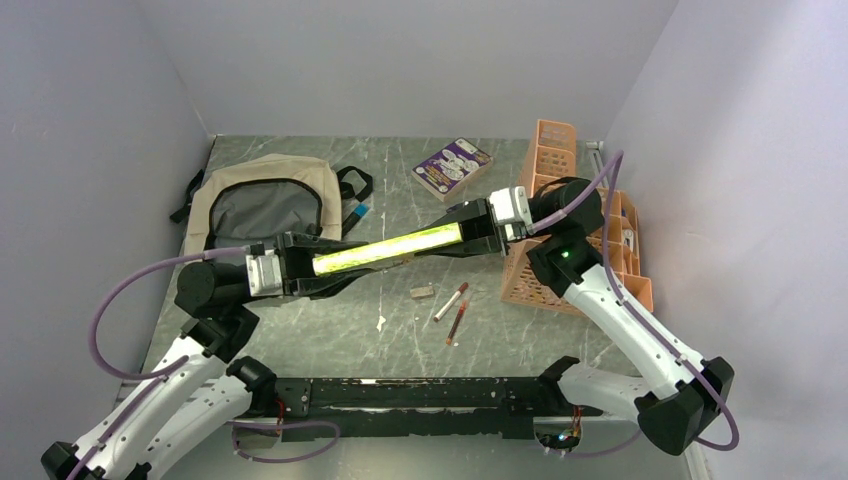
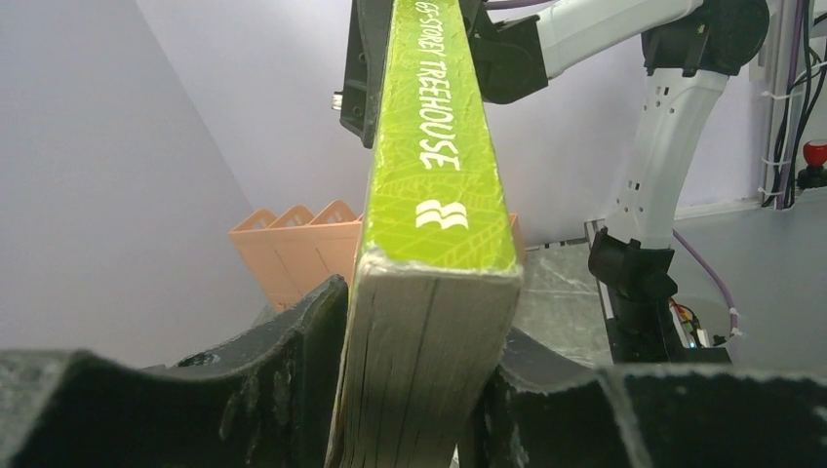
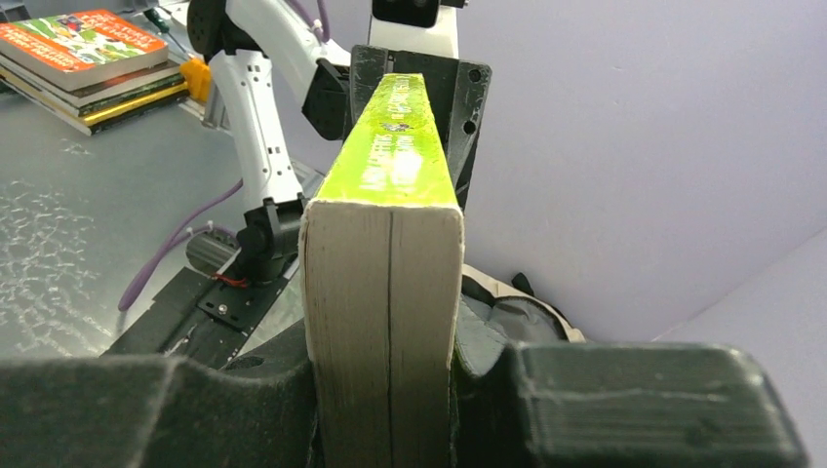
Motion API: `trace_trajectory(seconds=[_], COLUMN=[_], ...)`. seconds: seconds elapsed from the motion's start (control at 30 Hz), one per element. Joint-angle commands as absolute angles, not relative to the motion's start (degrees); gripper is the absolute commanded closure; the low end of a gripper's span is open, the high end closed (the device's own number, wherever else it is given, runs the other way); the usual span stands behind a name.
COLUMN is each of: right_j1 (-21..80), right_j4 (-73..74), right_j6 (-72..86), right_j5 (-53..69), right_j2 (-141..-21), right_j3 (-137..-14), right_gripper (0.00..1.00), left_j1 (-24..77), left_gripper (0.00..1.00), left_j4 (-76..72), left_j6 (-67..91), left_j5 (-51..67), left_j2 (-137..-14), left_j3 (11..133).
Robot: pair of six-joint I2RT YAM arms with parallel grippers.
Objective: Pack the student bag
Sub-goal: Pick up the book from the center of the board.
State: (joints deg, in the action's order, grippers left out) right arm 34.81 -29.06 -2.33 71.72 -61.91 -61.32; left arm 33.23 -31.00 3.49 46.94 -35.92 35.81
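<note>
A thick book with a lime-green spine [image 1: 388, 248] hangs in the air over the table's middle, held at its right end. My left gripper [image 1: 305, 272] is closing on its left end; the page edges show between the fingers in the left wrist view [image 2: 419, 361]. My right gripper [image 1: 470, 228] is shut on its right end, seen in the right wrist view [image 3: 382, 322]. The beige student bag [image 1: 262, 205] lies open at the back left, grey lining up, just behind the left gripper. It also shows in the right wrist view [image 3: 517, 317].
An orange perforated organizer [image 1: 560, 215] stands at the right under the right arm. A purple book [image 1: 453, 167] lies at the back. Two red pens [image 1: 452, 310] and a small eraser [image 1: 421, 292] lie near the front middle. A blue item [image 1: 357, 211] sits beside the bag.
</note>
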Motion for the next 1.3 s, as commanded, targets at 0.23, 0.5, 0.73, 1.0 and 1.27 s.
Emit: trace_trajectory(seconds=[0.23,0.5,0.73,1.0,1.27], right_j1=[35.53,35.69,35.69,35.63,35.60], right_j4=[-33.36,-32.86,-27.79,-18.91,-23.86], right_j6=[-2.12,-2.65,-5.86,-11.99,-7.81], right_j5=[70.77,70.06,68.54,53.70,29.61], right_j2=[-62.31,-62.23,-62.25,-57.64,-52.99], right_j3=[-62.09,-61.88,-62.93,-60.86,-54.21], right_gripper=[1.00,1.00,0.80,0.34,0.30], left_j1=[34.01,34.01,34.01,34.01,34.01], left_gripper=[0.51,0.82,0.95,0.95,0.95], left_j4=[-31.90,-31.19,-31.41,-22.62,-9.16], left_j6=[2.72,2.31,2.14,3.34,11.02], left_j5=[49.51,49.17,49.65,34.98,3.05], left_j2=[-36.67,-36.84,-36.74,-37.24,-40.41], left_j3=[35.68,35.57,35.90,38.35,44.07])
